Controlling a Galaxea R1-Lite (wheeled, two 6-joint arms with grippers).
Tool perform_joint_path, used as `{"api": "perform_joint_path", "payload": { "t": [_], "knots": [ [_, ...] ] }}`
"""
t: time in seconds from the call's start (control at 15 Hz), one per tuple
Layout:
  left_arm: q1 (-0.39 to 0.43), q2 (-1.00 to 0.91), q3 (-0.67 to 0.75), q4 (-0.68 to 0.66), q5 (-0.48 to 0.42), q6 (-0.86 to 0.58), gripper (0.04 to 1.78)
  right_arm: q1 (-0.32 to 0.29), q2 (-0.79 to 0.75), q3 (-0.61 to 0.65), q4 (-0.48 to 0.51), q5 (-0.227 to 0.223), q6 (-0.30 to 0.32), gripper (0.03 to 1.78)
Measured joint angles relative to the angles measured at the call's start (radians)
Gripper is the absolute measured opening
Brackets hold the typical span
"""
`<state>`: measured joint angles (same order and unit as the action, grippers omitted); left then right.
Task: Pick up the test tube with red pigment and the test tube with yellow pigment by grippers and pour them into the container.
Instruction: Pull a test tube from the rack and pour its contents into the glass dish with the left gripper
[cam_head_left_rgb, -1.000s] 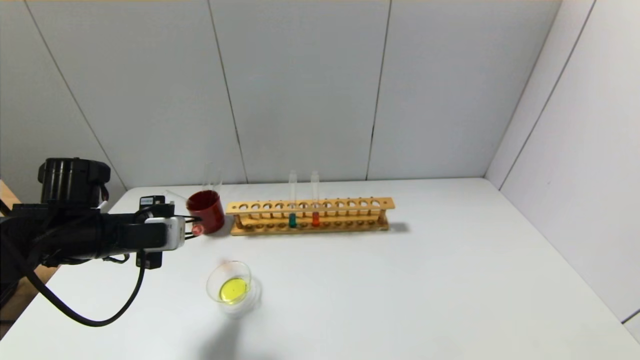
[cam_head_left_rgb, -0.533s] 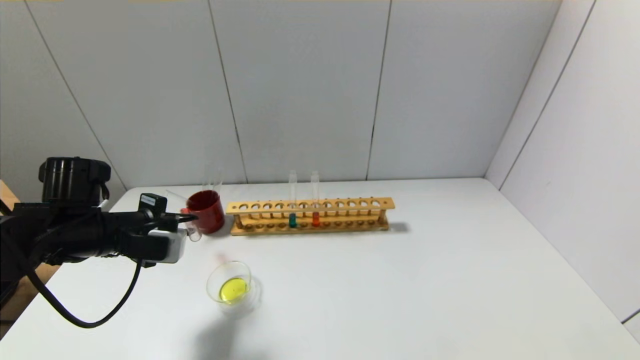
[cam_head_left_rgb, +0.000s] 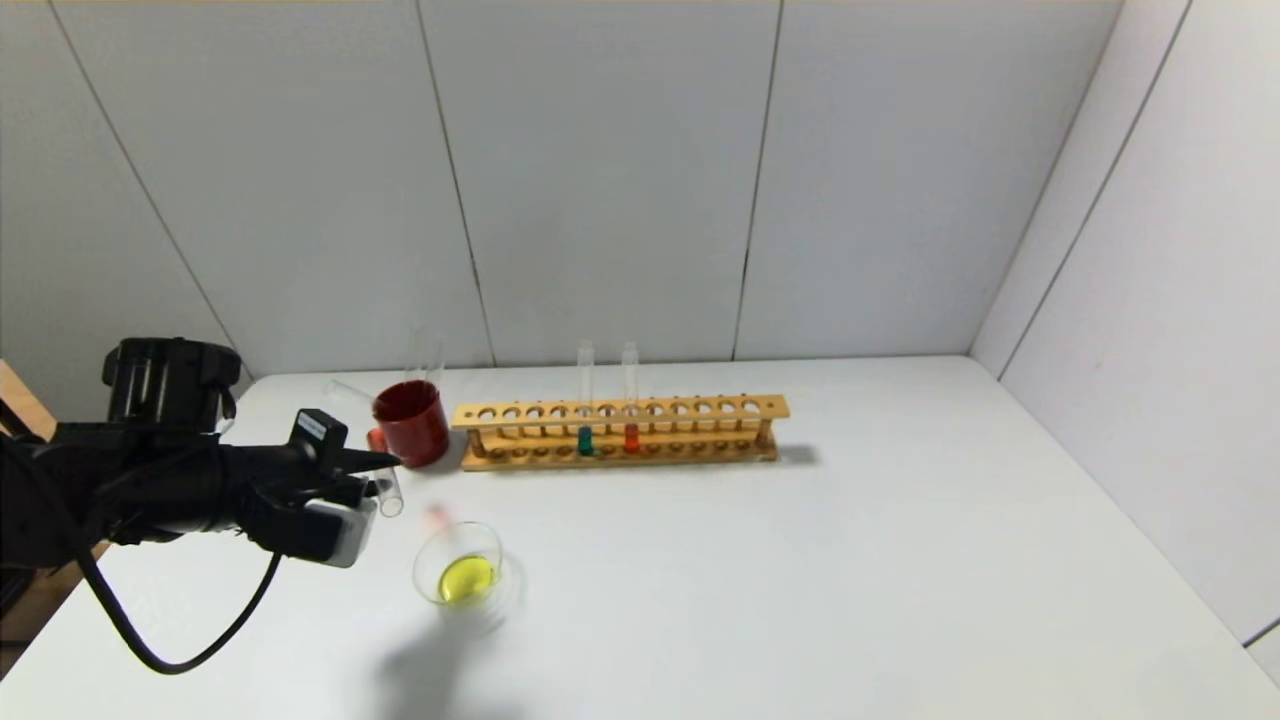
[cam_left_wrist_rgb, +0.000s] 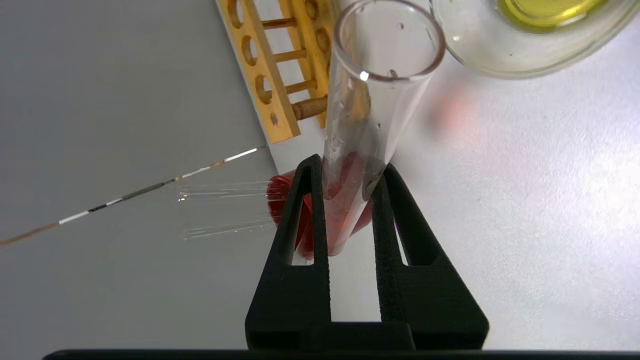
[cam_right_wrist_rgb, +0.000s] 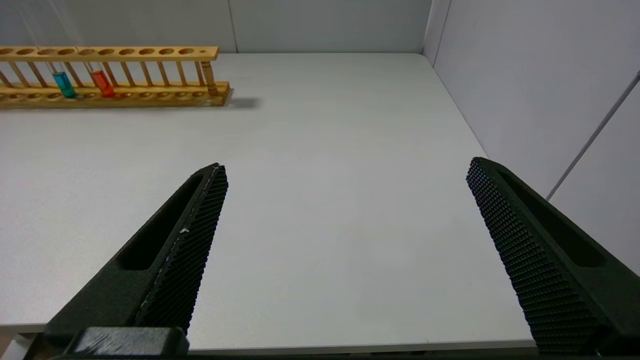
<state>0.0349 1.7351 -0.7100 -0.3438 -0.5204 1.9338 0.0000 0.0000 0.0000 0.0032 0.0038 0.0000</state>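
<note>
My left gripper (cam_head_left_rgb: 380, 463) (cam_left_wrist_rgb: 347, 172) is shut on the test tube with red pigment (cam_head_left_rgb: 387, 497) (cam_left_wrist_rgb: 375, 100). The tube is tilted, its open mouth lowered toward the container (cam_head_left_rgb: 460, 572) (cam_left_wrist_rgb: 480, 55) and just short of its rim. Red liquid sits near the fingers. The container is a clear glass dish with yellow liquid in it. No tube with yellow liquid shows. My right gripper (cam_right_wrist_rgb: 345, 170) is open and empty above the table's front right part, outside the head view.
A dark red cup (cam_head_left_rgb: 411, 422) with faint empty clear tubes stands just behind the left gripper. A wooden rack (cam_head_left_rgb: 620, 430) (cam_right_wrist_rgb: 115, 75) beside it holds a green-liquid tube (cam_head_left_rgb: 585, 440) and a red-orange-liquid tube (cam_head_left_rgb: 631, 438). White table (cam_head_left_rgb: 850, 560).
My left wrist has rolled and come nearer and lower toward the dish, tipping the held tube a bit further over. The right arm has not moved.
</note>
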Motion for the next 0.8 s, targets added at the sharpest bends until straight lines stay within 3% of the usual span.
{"api": "perform_joint_path", "payload": {
  "t": [0.4, 0.8],
  "knots": [
    [-0.006, 0.043, -0.002, -0.113, 0.021, 0.041, 0.3, 0.0, 0.0, 0.0, 0.0, 0.0, 0.0, 1.75],
    [-0.073, 0.058, -0.002, -0.104, 0.06, 0.042, 0.3, 0.0, 0.0, 0.0, 0.0, 0.0, 0.0, 1.75]
  ]
}}
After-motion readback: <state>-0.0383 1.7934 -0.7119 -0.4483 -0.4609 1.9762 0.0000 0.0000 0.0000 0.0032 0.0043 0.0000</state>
